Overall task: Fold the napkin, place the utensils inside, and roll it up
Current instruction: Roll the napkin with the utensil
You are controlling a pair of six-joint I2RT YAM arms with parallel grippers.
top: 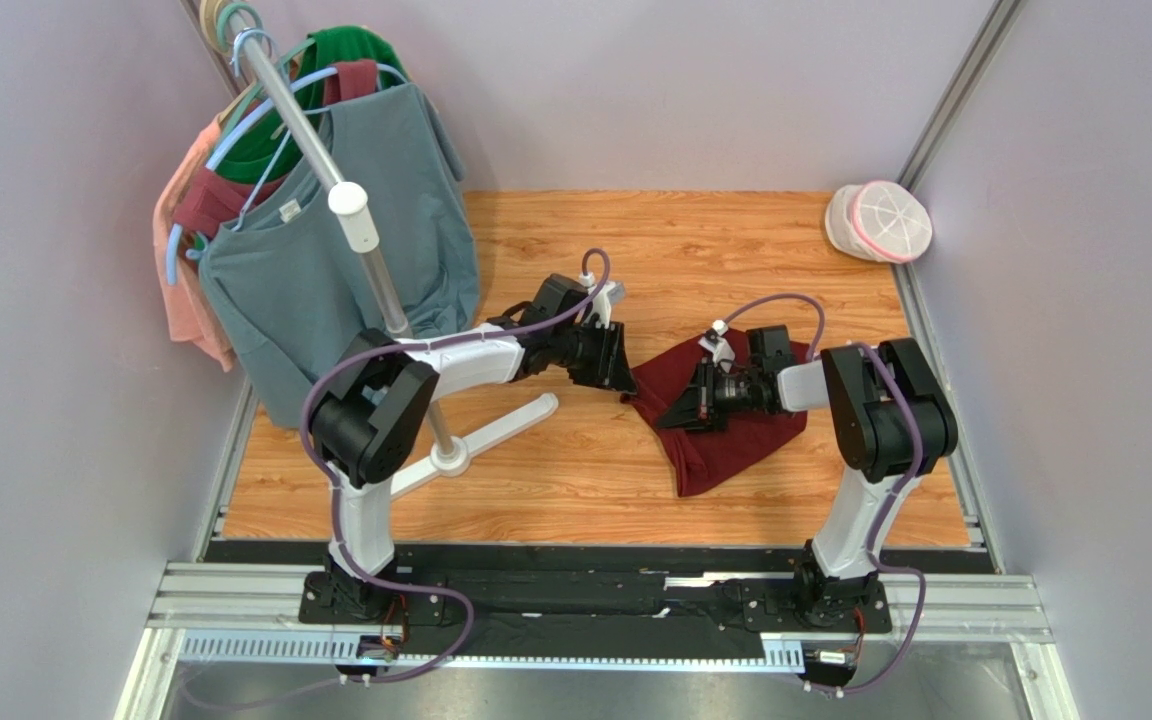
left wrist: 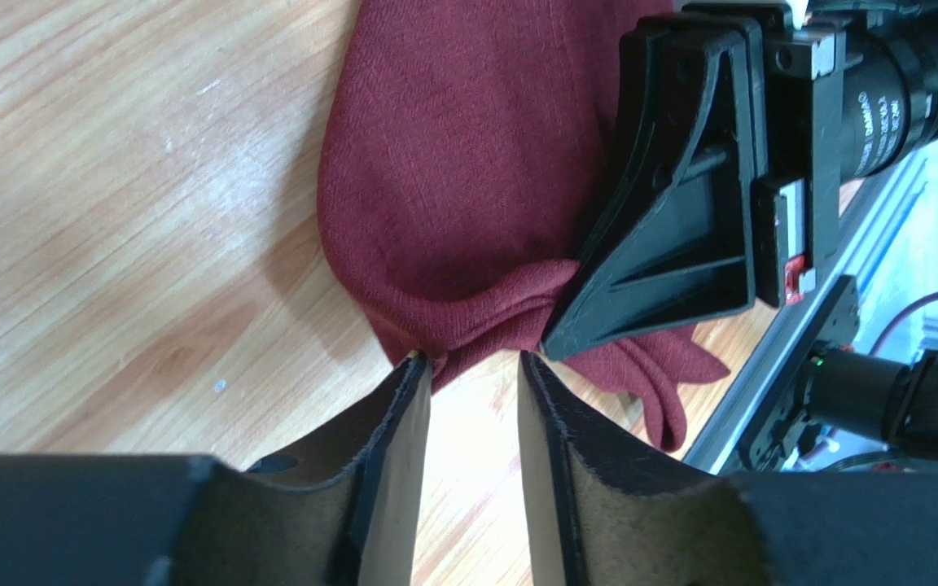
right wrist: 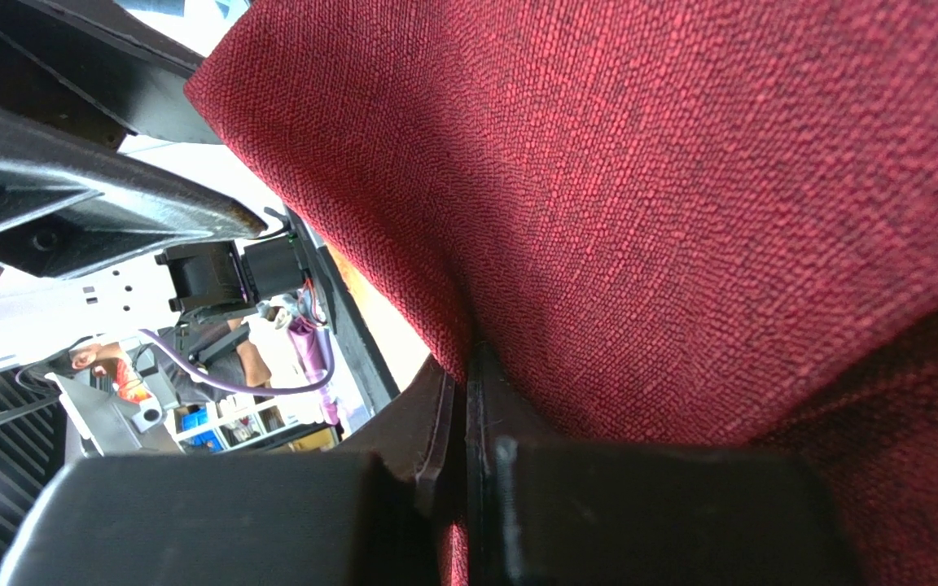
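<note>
The dark red napkin point(top: 740, 435) lies bunched on the wooden table, right of centre. My right gripper point(top: 683, 408) is shut on a fold of it, and in the right wrist view the napkin point(right wrist: 682, 183) fills the right side of the frame, pinched between the jaws of the right gripper point(right wrist: 464, 364). My left gripper point(top: 632, 375) is at the cloth's left corner. In the left wrist view the left gripper point(left wrist: 474, 360) stands open, its tips at the napkin's point(left wrist: 462, 183) gathered edge and bare wood showing between the fingers. The right gripper point(left wrist: 682, 220) is just beyond. The utensils are out of view.
A clothes rack with several hanging shirts point(top: 312, 225) stands at the back left. Its white base point(top: 492, 428) reaches across the table under the left arm. A white round container point(top: 880, 222) sits in the back right corner. Grey walls close both sides.
</note>
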